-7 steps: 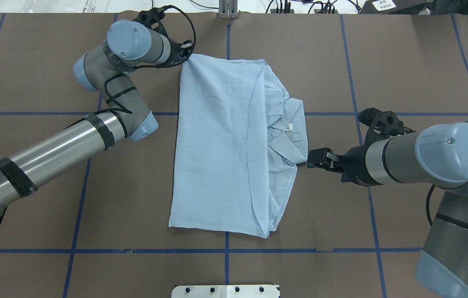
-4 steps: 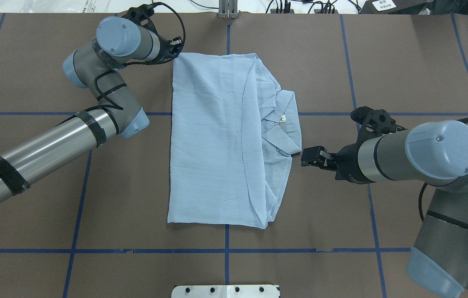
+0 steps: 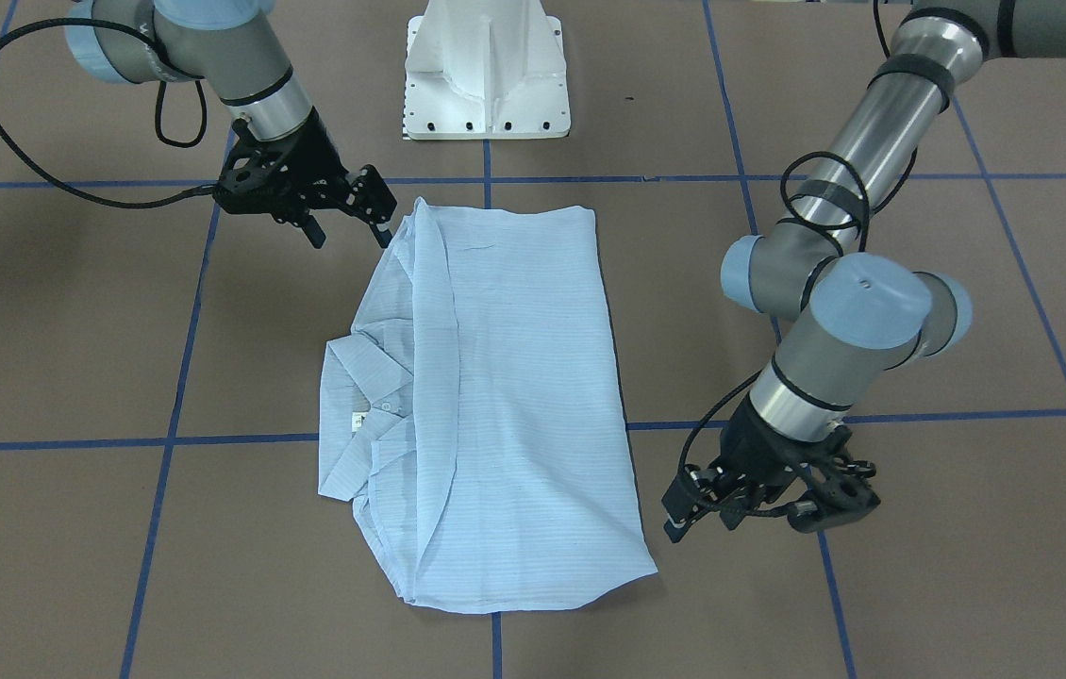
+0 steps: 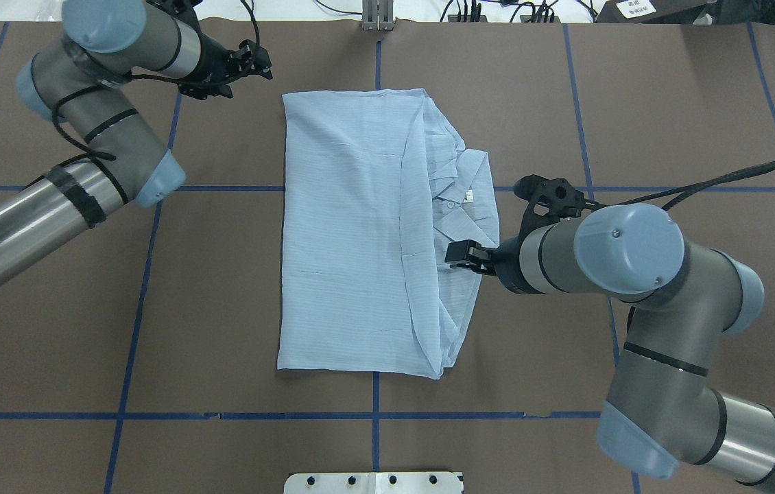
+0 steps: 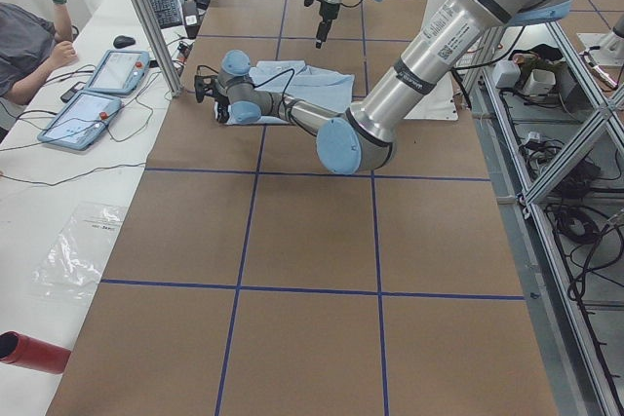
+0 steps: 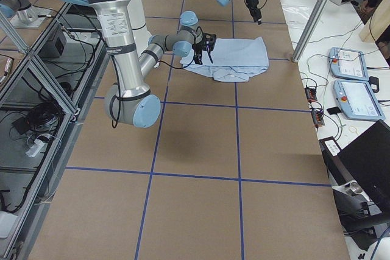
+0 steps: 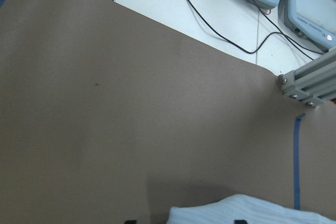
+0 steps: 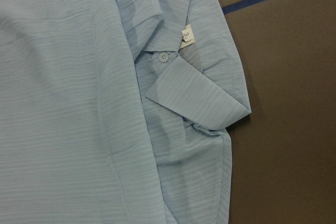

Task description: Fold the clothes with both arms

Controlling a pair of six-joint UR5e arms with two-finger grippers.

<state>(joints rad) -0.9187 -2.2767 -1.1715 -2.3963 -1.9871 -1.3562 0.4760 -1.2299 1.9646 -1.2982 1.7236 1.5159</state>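
Observation:
The pale blue striped shirt (image 4: 353, 233) lies folded flat in the middle of the table, also in the front view (image 3: 514, 396). Its collar (image 4: 477, 206) and white neck label (image 8: 187, 34) are on the robot's right side. My left gripper (image 4: 256, 60) stands open beside the shirt's far left corner, apart from the cloth and holding nothing; the front view also shows the left gripper (image 3: 679, 517) off the fabric. My right gripper (image 4: 455, 255) hovers open above the shirt's collar side, raised clear of the cloth (image 3: 351, 222). The right wrist view looks straight down on the collar and shows no fingers.
The white pedestal base (image 3: 486, 75) stands at the robot's side of the table. Blue tape lines (image 4: 374, 415) cross the brown surface. An aluminium post (image 7: 310, 80) and control tablets (image 5: 97, 90) sit at the far edge, where a seated person (image 5: 24, 36) is.
My left gripper let go of the shirt's far left corner and drew back to the left. The corner dropped flat. My right arm moved left, over the shirt's collar side.

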